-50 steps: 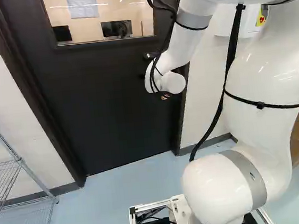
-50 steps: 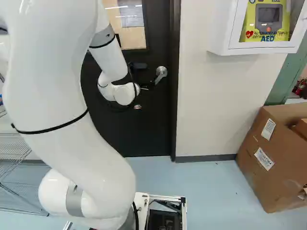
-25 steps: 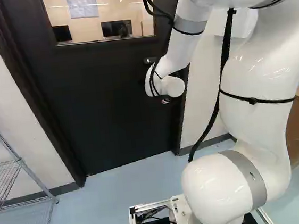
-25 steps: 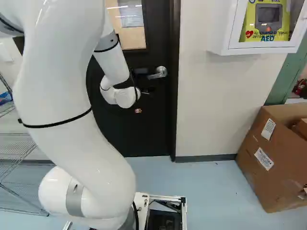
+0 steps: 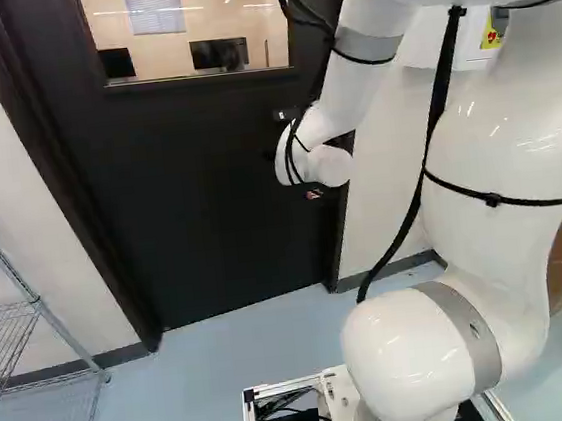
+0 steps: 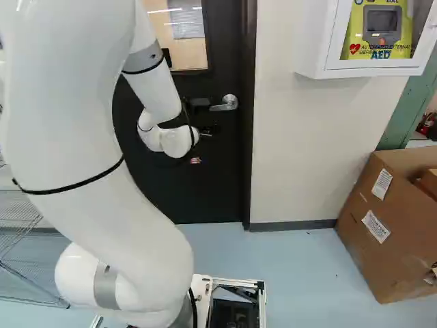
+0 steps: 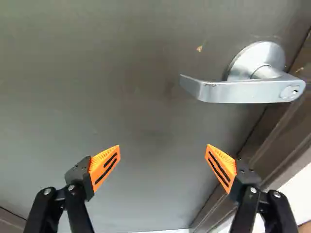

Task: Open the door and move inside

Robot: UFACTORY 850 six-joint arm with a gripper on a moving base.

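Dark windowed door (image 5: 199,199), closed; its silver lever handle (image 7: 243,91) sits level near one edge.

A white wall cabinet (image 6: 313,41) hangs on the pale wall (image 6: 307,137). Below it run a dark baseboard (image 6: 293,226) and light blue floor (image 6: 307,273), with a cardboard box (image 6: 369,253) below and to its right. Well left of it are a window (image 5: 192,34) showing bright strip lights, and wire shelving (image 5: 37,300).

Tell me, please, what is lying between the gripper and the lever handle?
In the wrist view, only the bare door shows between the open gripper and the lever handle.
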